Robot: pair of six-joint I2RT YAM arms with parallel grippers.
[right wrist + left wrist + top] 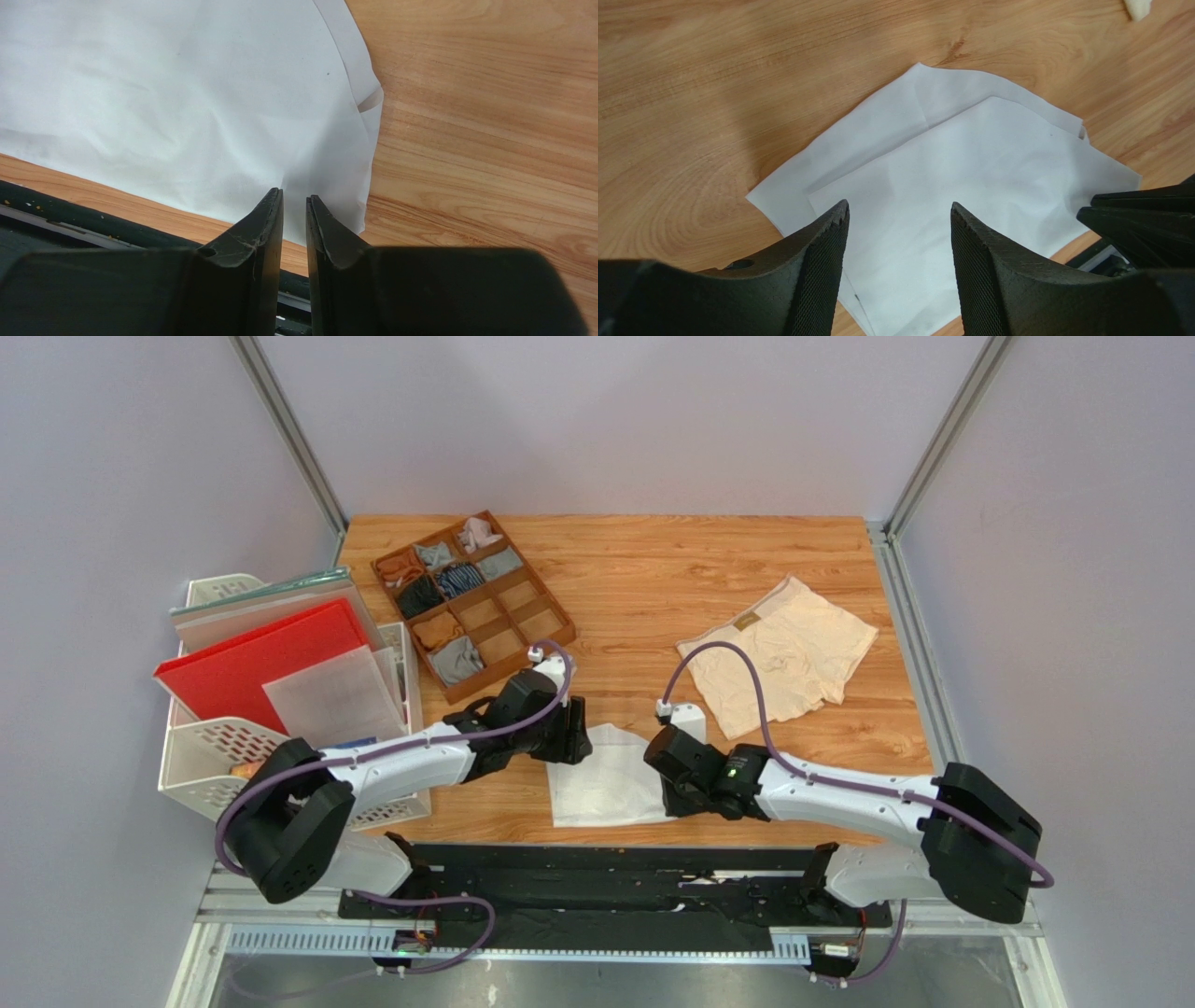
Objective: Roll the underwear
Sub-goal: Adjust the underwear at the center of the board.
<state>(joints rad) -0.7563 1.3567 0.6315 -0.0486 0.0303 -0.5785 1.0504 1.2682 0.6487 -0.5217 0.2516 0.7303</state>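
Observation:
The white underwear (610, 781) lies flat and folded near the table's front edge, between both grippers. In the left wrist view the white underwear (962, 161) shows two stacked layers with a corner pointing away. My left gripper (899, 210) hovers over its left part, open, with nothing between the fingers. My right gripper (295, 194) sits at the right front edge of the white underwear (196, 105), its jaws a narrow gap apart with no cloth between them. The cream-beige underwear (779, 661) lies spread out at the back right, apart from both arms.
A brown compartment tray (519, 602) with several small rolled garments stands at the back left. A white basket (197, 749) with a red folder (260, 665) sits off the table's left edge. The black base rail (617, 875) runs just in front of the white underwear.

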